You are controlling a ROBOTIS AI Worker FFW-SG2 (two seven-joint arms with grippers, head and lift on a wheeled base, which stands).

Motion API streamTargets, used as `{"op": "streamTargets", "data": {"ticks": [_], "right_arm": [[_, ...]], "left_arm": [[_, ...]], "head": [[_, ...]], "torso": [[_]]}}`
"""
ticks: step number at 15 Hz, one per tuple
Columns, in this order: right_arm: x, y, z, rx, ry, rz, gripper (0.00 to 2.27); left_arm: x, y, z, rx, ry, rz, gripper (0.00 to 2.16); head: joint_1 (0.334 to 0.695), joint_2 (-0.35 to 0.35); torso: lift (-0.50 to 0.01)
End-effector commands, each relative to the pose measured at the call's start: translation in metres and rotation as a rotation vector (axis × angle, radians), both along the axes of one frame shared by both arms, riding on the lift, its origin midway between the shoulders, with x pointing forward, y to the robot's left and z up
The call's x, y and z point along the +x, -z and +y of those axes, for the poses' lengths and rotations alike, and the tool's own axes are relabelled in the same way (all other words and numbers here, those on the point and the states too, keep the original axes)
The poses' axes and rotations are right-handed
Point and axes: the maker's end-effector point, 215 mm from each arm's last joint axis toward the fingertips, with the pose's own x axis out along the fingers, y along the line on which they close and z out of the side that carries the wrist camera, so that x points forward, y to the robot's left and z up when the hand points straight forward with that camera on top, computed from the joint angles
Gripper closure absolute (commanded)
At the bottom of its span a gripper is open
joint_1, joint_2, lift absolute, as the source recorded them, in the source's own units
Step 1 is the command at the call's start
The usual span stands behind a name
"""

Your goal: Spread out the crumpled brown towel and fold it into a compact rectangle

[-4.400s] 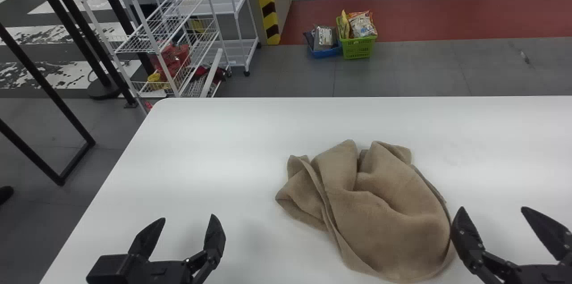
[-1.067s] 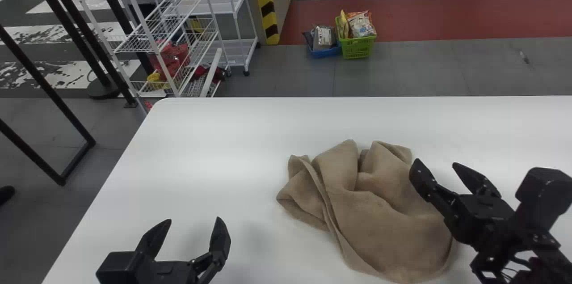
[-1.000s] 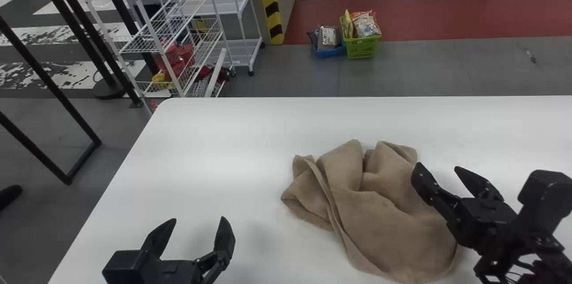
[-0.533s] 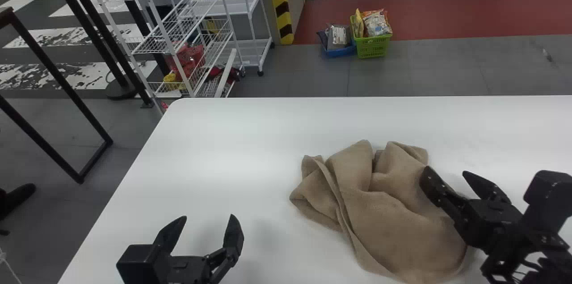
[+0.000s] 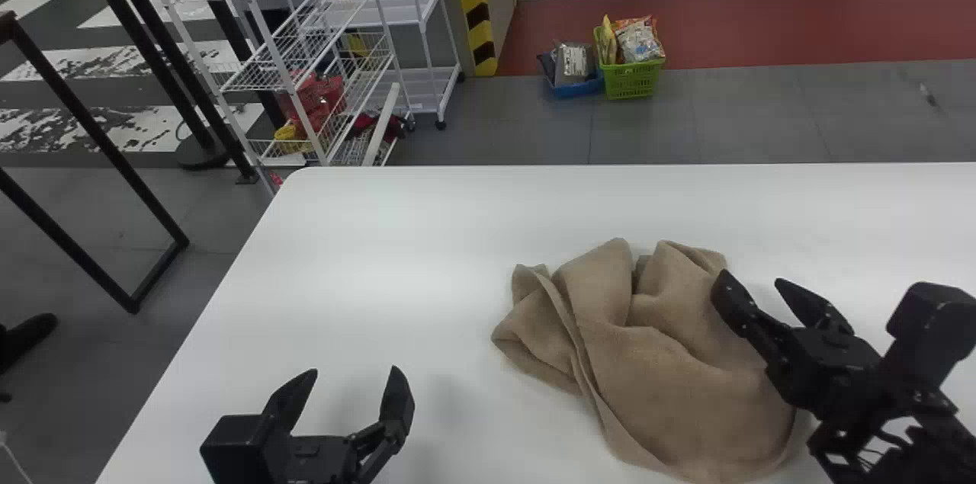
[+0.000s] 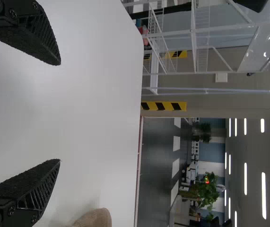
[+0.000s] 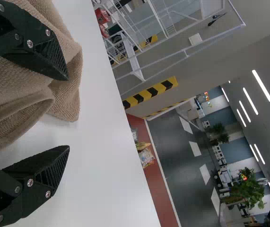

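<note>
Brown towel seen crumpled on counter. Right gripper spread wide at towel's right edge; left gripper wide, well apart. If closure is misplaced, edge may be missed or several layers pinched together.

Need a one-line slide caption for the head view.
Crumpled brown towel on a white table, left claw open beside it, right claw open at its edge.

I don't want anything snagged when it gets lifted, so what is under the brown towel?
The brown towel lies on the white table, whose surface shows around it. What its folds cover is hidden; I cannot tell if anything else is there.
</note>
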Motion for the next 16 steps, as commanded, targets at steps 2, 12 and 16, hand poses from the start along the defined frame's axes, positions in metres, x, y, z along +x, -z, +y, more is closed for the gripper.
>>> {"op": "streamTargets", "data": {"ticks": [2, 12, 16], "right_arm": [[0.002, -0.009, -0.01, -0.02, 0.006, -0.017, 0.39], [0.001, -0.071, -0.104, -0.307, -0.265, -0.16, 0.18], [0.012, -0.07, -0.094, -0.416, -0.414, -0.168, 0.18]], "left_arm": [[0.0, 0.0, 0.0, 0.0, 0.0, 0.0, 0.08], [0.0, -0.002, 0.0, -0.004, 0.001, -0.003, 0.08], [0.001, -0.005, -0.002, -0.006, 0.001, -0.01, 0.08]], "head": [[0.695, 0.246], [0.695, 0.173], [0.695, 0.128]], "torso": [[-0.127], [-0.127], [-0.127]]}}
